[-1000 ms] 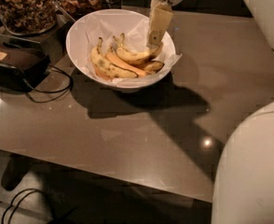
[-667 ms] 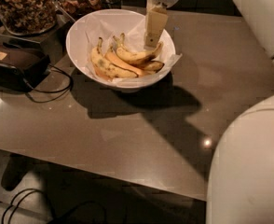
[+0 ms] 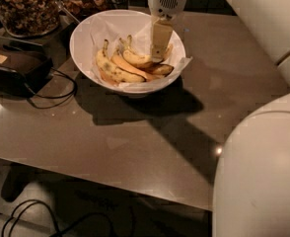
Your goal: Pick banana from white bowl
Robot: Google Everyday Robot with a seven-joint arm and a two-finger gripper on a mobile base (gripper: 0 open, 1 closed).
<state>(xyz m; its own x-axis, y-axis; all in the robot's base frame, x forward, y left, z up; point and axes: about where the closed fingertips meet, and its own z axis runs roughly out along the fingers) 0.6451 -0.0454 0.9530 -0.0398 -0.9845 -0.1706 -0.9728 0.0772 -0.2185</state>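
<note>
Grasping step: our gripper (image 3: 158, 54) hangs inside the white bowl (image 3: 82, 39), with the banana (image 3: 136, 59) just beneath it. We cannot tell its hold. Next, move right, still low at the bowl.

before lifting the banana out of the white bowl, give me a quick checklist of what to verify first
1. The end effector is down inside the white bowl, on its right side: ok.
2. It lines up with the right end of the banana: ok.
3. Firm hold on the banana: cannot tell.
4. Banana lies free of the other bananas: not ok, they lie against each other, so one may drag along.
5. Bowl stands upright on the table: ok.
</note>
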